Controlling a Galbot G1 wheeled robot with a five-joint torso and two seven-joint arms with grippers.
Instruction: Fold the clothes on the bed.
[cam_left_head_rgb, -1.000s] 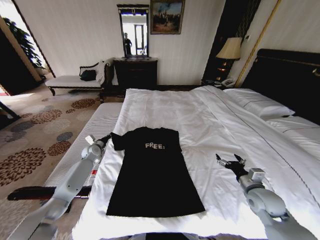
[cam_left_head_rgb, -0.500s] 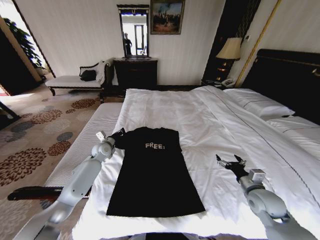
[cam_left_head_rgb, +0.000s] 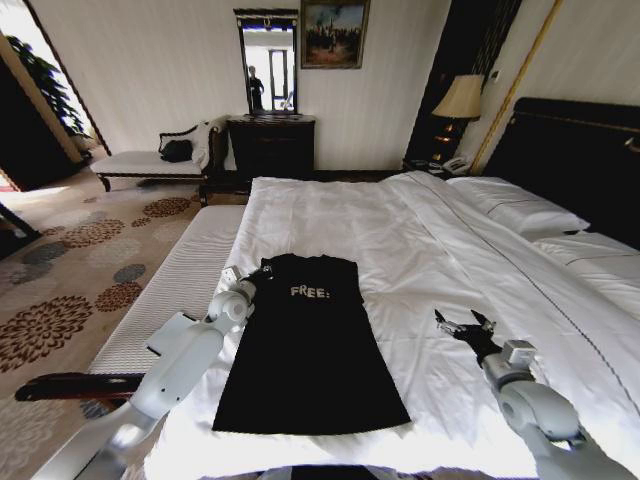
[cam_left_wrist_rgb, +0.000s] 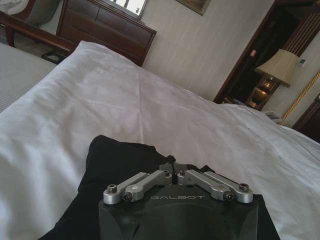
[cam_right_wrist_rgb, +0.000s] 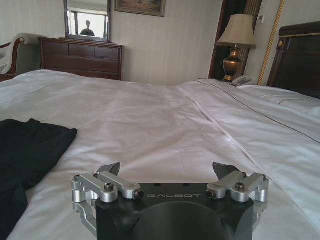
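— Shirt first: where is it lying?

— Black T-shirt (cam_left_head_rgb: 305, 345) with white "FREE!" lettering is lying flat on the bed (cam_left_head_rgb: 420, 250), on the white duvet (cam_left_head_rgb: 470, 300), near the foot edge. In the head view its collar is pointing toward twelve o'clock and its hem toward six. The sleeve on the robot's left is being folded in over the body of the shirt.

— And the left gripper?

— Left gripper (cam_left_head_rgb: 262, 274) is sitting at the shirt's shoulder, about ten o'clock from the lettering. In the left wrist view the left gripper (cam_left_wrist_rgb: 171, 161) is showing its fingers drawn together on a raised fold of the black cloth, so it is pinching the shirt.

— The right one?

— Right gripper (cam_left_head_rgb: 462, 322) is hovering just over the bare duvet at about three o'clock from the shirt, well apart from it. In the right wrist view the right gripper (cam_right_wrist_rgb: 168, 171) is holding its fingers (cam_right_wrist_rgb: 111, 169) spread wide with nothing between them, and the edge of the T-shirt (cam_right_wrist_rgb: 27, 150) is showing off to one side.

— Anything holding other things?

— Besides the left gripper, only the bed, which is carrying the duvet, the shirt and the pillows (cam_left_head_rgb: 520, 205) up by the headboard (cam_left_head_rgb: 580, 160) at two o'clock.
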